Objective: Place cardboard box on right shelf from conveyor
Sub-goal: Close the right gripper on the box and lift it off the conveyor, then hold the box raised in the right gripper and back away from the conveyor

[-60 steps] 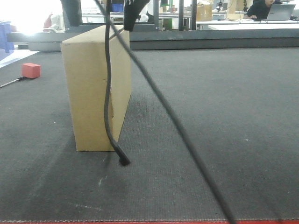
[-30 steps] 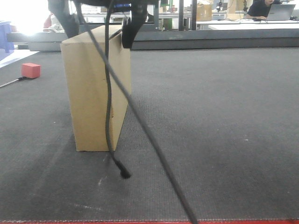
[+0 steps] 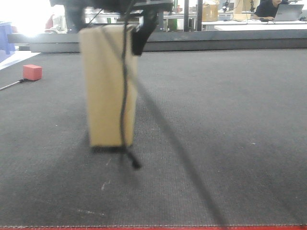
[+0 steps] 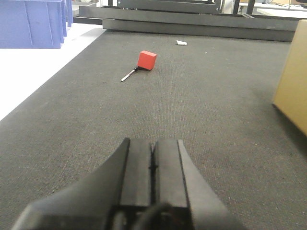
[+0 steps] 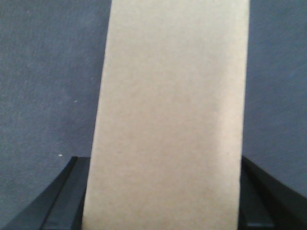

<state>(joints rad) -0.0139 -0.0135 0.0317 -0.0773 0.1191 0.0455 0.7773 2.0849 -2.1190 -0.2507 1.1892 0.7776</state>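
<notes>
The cardboard box (image 3: 109,86) is held upright just above the conveyor (image 3: 230,120), left of the belt's middle and well back from its red front edge. Upright like this, it offers its two broad faces to a grasp from above, and the right gripper (image 3: 106,28) straddles its top for that reason. In the right wrist view the dark fingers (image 5: 67,201) sit against both sides of the carton with no gap showing, so I judge it pinched. The box is blurred and a dark line lies under its base; it is clear of the belt. A black cable (image 3: 125,96) hangs across its front. The left gripper (image 4: 152,158) hovers low over the belt, fingers pressed together on nothing, likely parked aside to leave the lift to the other arm. Beyond it, toward the belt's left edge, lies a small red block (image 4: 147,60). The right shelf is in no view.
</notes>
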